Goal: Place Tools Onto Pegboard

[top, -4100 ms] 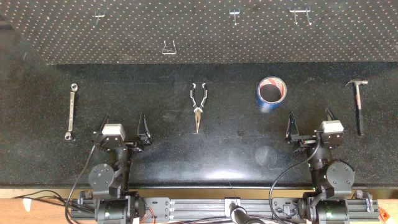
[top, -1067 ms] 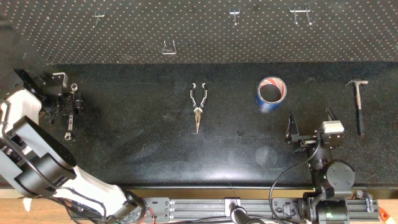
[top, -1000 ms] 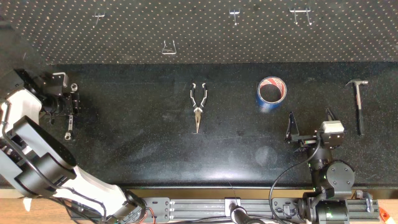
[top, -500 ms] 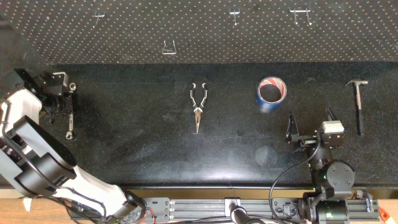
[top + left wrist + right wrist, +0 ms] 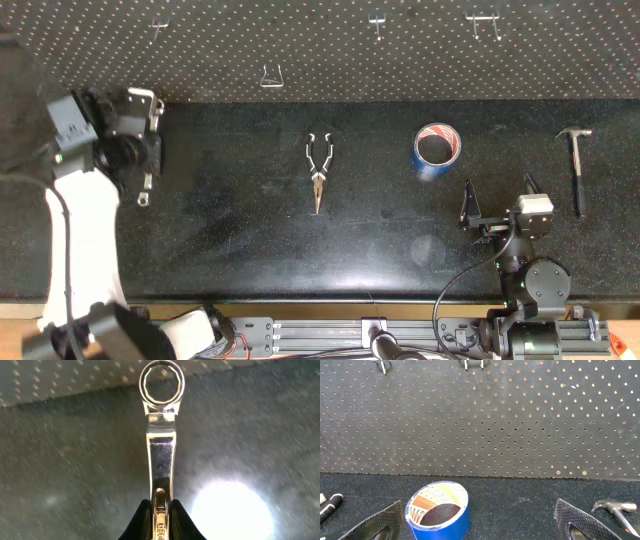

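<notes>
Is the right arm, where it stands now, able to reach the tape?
Probably yes. The right gripper is open, the tape lies just ahead of it, and nothing lies between them.

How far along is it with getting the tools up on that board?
Nothing looks hung yet: the pegboard hooks are bare. In hand: the left end effector is shut on the wrench. Left to do: hang it, then the pliers, tape roll and hammer, which lie on the table. The right end effector sits open.

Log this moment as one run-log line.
left gripper: shut on wrench, ring end toward pegboard | right gripper: open, near its base | pliers, tape, hammer: on table | pegboard hooks: empty
</notes>
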Action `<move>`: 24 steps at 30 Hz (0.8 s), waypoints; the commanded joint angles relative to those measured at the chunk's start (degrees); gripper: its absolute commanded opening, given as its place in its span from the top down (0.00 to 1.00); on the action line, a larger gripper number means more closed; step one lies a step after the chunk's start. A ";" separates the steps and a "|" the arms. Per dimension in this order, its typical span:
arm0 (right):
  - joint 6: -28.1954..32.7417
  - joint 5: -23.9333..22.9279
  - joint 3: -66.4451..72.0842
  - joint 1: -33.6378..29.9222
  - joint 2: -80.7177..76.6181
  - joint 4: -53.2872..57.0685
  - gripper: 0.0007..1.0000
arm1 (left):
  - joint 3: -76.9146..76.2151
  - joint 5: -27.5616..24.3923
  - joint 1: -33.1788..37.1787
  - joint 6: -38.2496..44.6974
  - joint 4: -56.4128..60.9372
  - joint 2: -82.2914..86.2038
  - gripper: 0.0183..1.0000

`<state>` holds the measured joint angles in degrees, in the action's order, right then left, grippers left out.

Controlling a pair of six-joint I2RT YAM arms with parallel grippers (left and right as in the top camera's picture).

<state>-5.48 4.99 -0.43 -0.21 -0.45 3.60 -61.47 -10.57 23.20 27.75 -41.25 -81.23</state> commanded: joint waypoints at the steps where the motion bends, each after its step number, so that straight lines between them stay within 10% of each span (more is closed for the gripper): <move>1: 0.42 -0.09 0.17 -0.09 0.39 0.24 0.02 | 12.07 1.44 2.25 -0.92 -0.11 14.95 0.99; 11: 0.42 -0.09 0.17 -0.09 0.39 0.24 0.02 | 24.30 -2.34 2.60 -1.38 22.45 27.80 0.99; 18: 0.39 -0.09 0.17 -0.09 0.39 0.24 0.02 | 24.30 -10.25 0.63 -20.46 46.40 19.45 0.99; 24: 0.42 -0.09 0.17 -0.09 0.39 0.24 0.02 | 24.33 4.09 -14.73 -20.44 49.72 18.69 0.99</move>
<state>-5.48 4.99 -0.43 -0.21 -0.43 3.62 -36.77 -13.61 11.84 8.60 6.59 -62.04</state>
